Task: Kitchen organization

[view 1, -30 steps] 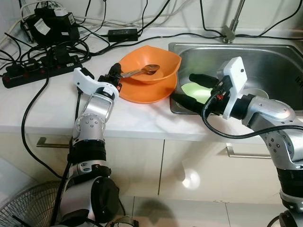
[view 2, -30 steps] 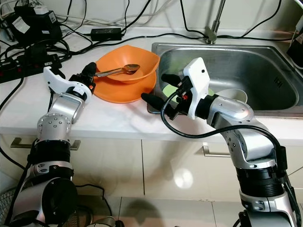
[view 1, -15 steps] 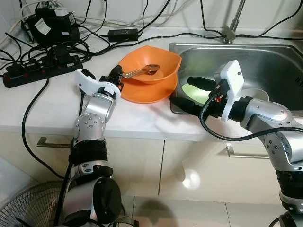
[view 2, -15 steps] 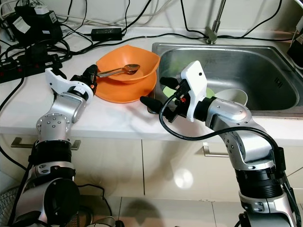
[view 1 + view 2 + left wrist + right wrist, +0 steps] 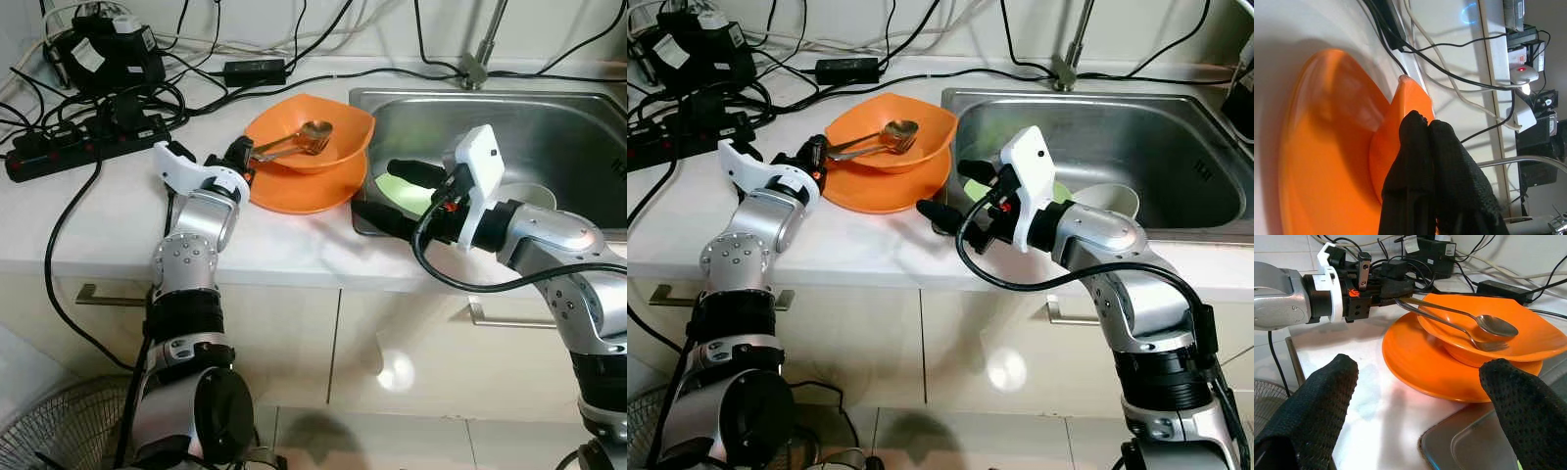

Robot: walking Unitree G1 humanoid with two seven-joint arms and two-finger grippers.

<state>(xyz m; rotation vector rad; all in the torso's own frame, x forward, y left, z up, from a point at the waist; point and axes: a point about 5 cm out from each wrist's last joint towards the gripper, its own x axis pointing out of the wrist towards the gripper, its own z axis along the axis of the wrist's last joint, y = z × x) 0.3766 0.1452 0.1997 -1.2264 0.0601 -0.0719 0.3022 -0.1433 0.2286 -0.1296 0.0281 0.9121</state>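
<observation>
An orange bowl (image 5: pixel 323 137) sits on an orange plate (image 5: pixel 299 191) on the white counter, just left of the sink. A metal spoon (image 5: pixel 1493 325) and a fork (image 5: pixel 1488 346) reach over the bowl, their heads above its inside. My left gripper (image 5: pixel 243 154) is at the bowl's left rim, shut on both handles. My right gripper (image 5: pixel 392 193) stands open at the sink's front left corner, facing the bowl, with nothing between its fingers (image 5: pixel 1327 391).
The steel sink (image 5: pixel 558 122) holds a green plate (image 5: pixel 407 188) and a white bowl (image 5: pixel 534 194); a tap (image 5: pixel 480 54) rises behind it. A power strip (image 5: pixel 78 147), an adapter (image 5: pixel 255 70) and tangled cables crowd the counter's back left. A fan (image 5: pixel 49 436) stands on the floor.
The left gripper has tipped the spoon up off the bowl's bottom, and a fork now shows beside it. The right gripper has edged slightly down.
</observation>
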